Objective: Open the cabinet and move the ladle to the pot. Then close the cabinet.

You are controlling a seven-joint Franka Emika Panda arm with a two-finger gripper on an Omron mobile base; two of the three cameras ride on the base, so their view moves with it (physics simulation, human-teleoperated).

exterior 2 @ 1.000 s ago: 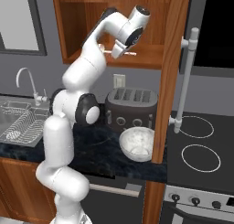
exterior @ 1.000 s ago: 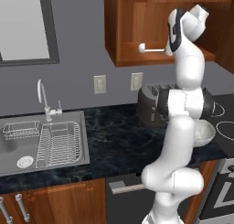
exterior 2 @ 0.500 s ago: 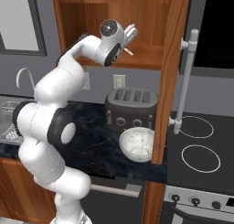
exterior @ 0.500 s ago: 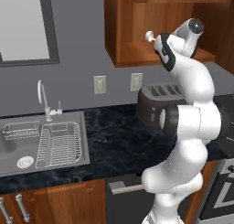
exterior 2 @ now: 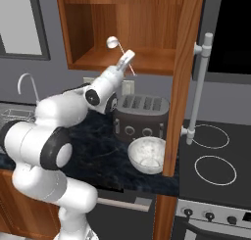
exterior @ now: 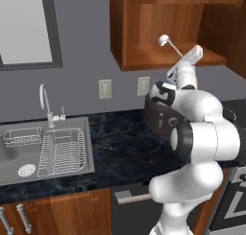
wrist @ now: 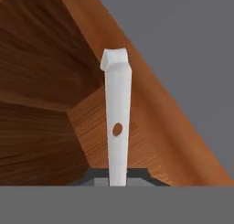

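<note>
Simulated kitchen: dark marbled surface (exterior: 120,143) below grey walls, with a steel sink (exterior: 29,152) at one end and a glass cooktop (exterior 2: 215,156) at the other. The reddish-brown cabinet (exterior: 144,23) stands open, its door (exterior 2: 184,77) swung edge-on toward the right base camera, bar handle (exterior 2: 198,87) outward. The white arm is folded tightly, elbow low, forearm angled steeply upward so that the end effector (exterior: 185,61) sits just in front of the lowest cabinet shelf. It is clenched on the ladle (exterior: 169,43), whose thin handle slants up to a small rounded end outside the cabinet. The right base view adds a dark toaster (exterior 2: 139,116) and a white speckled bowl (exterior 2: 146,155) on the surface. The hand view shows the ladle (wrist: 116,122) lengthwise against the cabinet's wood, with a small hole through its handle.
</note>
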